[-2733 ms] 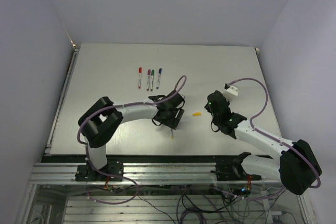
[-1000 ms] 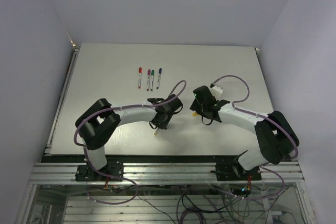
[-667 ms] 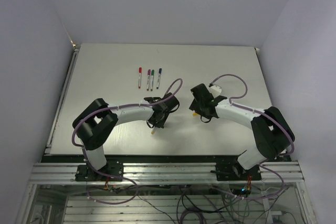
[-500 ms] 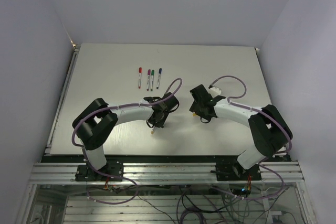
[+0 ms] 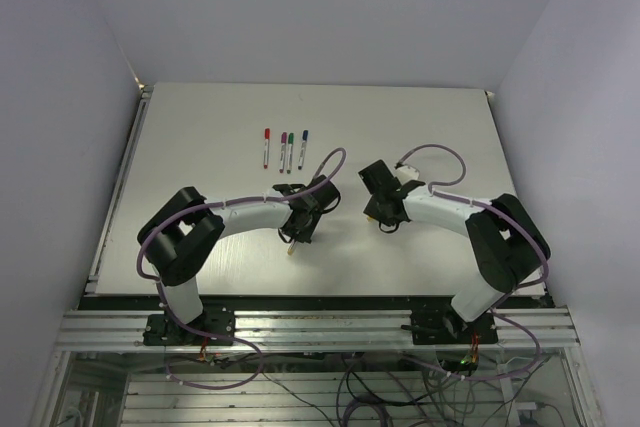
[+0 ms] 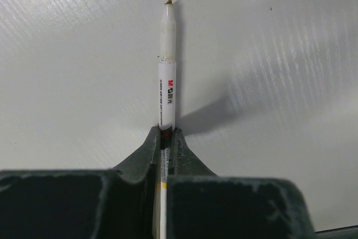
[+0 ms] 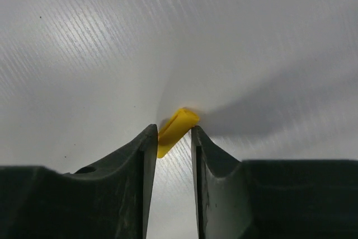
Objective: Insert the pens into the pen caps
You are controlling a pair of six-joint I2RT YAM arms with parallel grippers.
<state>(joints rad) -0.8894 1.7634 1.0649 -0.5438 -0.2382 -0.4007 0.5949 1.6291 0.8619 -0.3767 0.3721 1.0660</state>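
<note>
My left gripper (image 6: 167,132) is shut on a thin white pen (image 6: 167,71) that sticks out ahead of the jaws, its small brownish-yellow tip bare, just above the table. In the top view this gripper (image 5: 296,232) hangs at the table's centre-left. A short yellow pen cap (image 7: 177,124) lies slantwise on the table between the fingertips of my right gripper (image 7: 170,132). Both fingers touch it, one at each end. In the top view the right gripper (image 5: 373,213) is a little right of the left one.
Several pens with coloured caps on them (image 5: 285,149) lie side by side at the back left of the white table (image 5: 200,167). The table's raised rail (image 5: 120,182) runs along the left side. Grey walls enclose the left and right.
My right gripper's jaws have narrowed onto the yellow cap, and its arm has folded slightly leftward. The left gripper, open before, has moved a little sideways and closed on the pen.
</note>
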